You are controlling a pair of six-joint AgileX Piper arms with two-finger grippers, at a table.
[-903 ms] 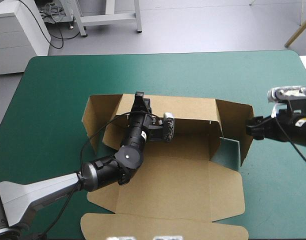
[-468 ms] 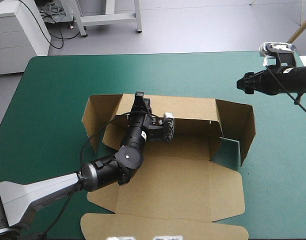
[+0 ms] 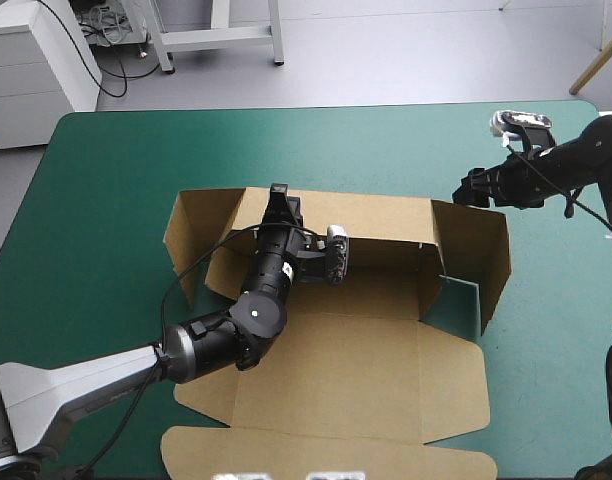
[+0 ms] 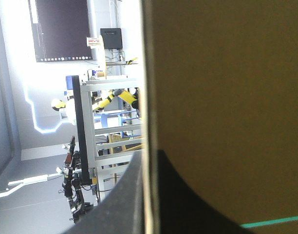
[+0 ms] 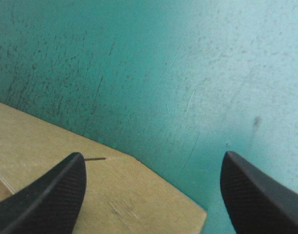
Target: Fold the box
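The brown box (image 3: 356, 330) lies in the middle of the teal-green table with its back wall (image 3: 386, 215) and both side flaps raised. My left gripper (image 3: 279, 193) is shut on the top edge of the back wall near its left end. In the left wrist view the board (image 4: 227, 97) fills the space beside my black fingers (image 4: 124, 195). My right gripper (image 3: 466, 190) hovers open just beyond the far corner of the right side flap (image 3: 483, 250). In the right wrist view a corner of the box (image 5: 66, 195) lies under my open right gripper (image 5: 153, 157).
The box's lid panel (image 3: 326, 455) lies flat toward the table's near edge. Bare teal-green cover (image 3: 116, 180) stretches to the left and along the far side. A patch of cover (image 3: 461, 305) shows inside the right flap.
My right gripper has moved from beside the right flap toward the table's far side, then left to the flap's far corner. The left arm and the box have stayed put.
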